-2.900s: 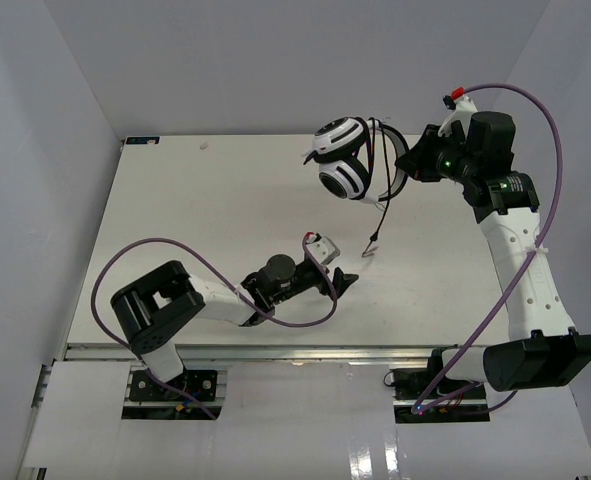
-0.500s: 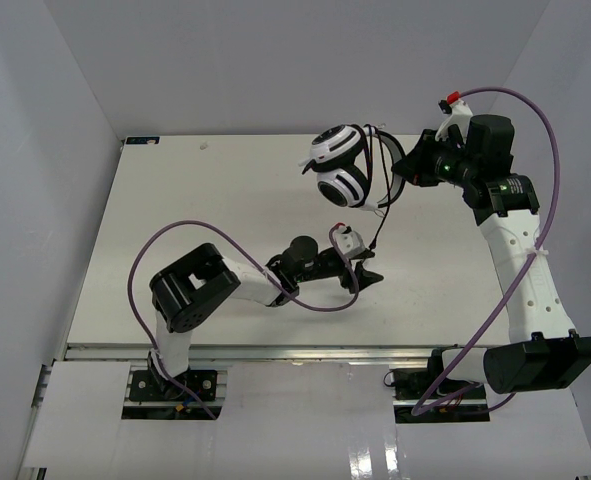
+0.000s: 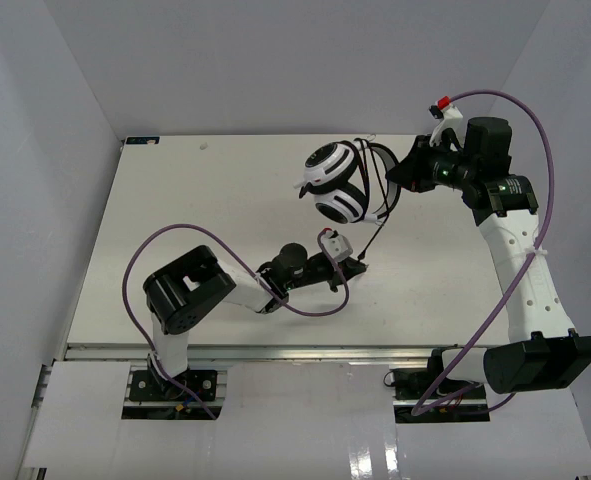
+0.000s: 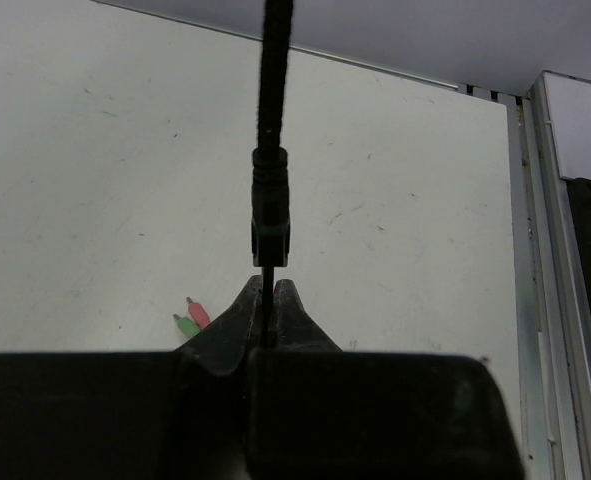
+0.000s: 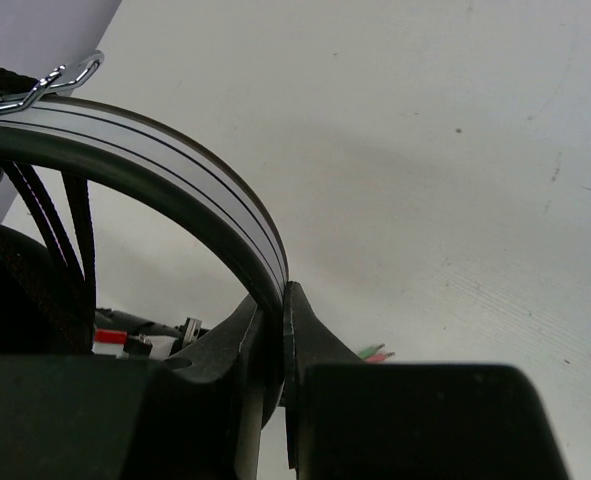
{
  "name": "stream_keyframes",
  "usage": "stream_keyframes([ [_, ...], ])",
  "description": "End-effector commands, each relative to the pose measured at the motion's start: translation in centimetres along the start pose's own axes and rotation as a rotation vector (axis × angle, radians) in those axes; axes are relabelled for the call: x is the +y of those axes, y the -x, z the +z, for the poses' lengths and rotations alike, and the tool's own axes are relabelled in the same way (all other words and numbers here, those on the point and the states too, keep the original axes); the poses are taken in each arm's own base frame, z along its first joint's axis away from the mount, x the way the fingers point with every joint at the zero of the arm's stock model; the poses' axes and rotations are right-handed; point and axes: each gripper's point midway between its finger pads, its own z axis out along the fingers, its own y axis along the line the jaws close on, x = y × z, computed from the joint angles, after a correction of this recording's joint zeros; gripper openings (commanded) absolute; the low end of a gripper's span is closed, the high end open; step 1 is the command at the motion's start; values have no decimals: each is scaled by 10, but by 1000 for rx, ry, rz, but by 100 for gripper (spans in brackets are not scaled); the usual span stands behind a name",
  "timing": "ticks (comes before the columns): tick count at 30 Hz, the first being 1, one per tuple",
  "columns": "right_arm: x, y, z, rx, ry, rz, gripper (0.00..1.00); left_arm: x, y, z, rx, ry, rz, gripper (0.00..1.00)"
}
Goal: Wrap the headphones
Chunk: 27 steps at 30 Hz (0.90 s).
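The white headphones (image 3: 337, 180) with ringed cups hang above the table's back middle. My right gripper (image 3: 403, 178) is shut on their striped headband (image 5: 175, 170), the jaws (image 5: 275, 295) pinching it edge-on. Cable loops (image 5: 55, 220) lie around the band. The thin black cable (image 3: 373, 238) drops from the cups to my left gripper (image 3: 358, 264). In the left wrist view, that gripper (image 4: 268, 288) is shut on the thin wire just below the cable's thick black sleeve (image 4: 271, 205). The red and green ends (image 4: 192, 318) hang in the air by the left jaw, also showing as coloured tips (image 5: 375, 353).
The white table (image 3: 195, 220) is walled in white at the left, back and right. A metal rail (image 3: 275, 352) runs along its near edge. Purple arm cables (image 3: 175, 240) loop over the left arm and beside the right arm (image 3: 520, 250). A small tag (image 3: 140, 141) sits at the back left corner.
My left gripper has come in from the left, closed on the cable near its end, and pulled back slightly. The right gripper has turned the headphones a little while holding them.
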Motion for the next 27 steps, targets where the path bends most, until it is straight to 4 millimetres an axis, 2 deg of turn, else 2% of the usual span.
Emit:
stream_keyframes([
  [1, 58, 34, -35, -143, 235, -235, 8, -2, 18, -35, -41, -51, -38, 0],
  [4, 54, 28, -40, -145, 237, -390, 8, -1, 22, -54, -22, -109, -40, 0],
  [5, 52, 24, -40, -136, 242, -453, 8, -6, 18, -59, 12, -150, -31, 0],
  [8, 56, 15, -44, -115, 292, -580, 8, -4, 12, -70, 94, -189, -6, 0],
  [11, 54, 2, -46, -78, 313, -712, 8, 12, 8, -84, 146, -181, 13, 0],
  [14, 49, -11, -47, -42, 293, -809, 8, 28, 30, -91, 124, -174, 41, 0],
  [17, 31, -24, -45, -2, 207, -916, 8, 42, 45, -100, 147, -197, 5, 0],
  [19, 20, -34, -42, 22, 168, -974, 8, 41, 53, -101, 175, -249, -28, 0],
  [20, 12, -31, -43, 20, 124, -1023, 8, 44, 62, -100, 172, -285, -22, 0],
  [22, -3, -44, -38, 59, 85, -1064, 8, 43, 56, -107, 246, -323, -101, 0],
  [27, -13, -57, -26, 80, 88, -1186, 8, 37, 49, -112, 344, -420, -261, 8],
])
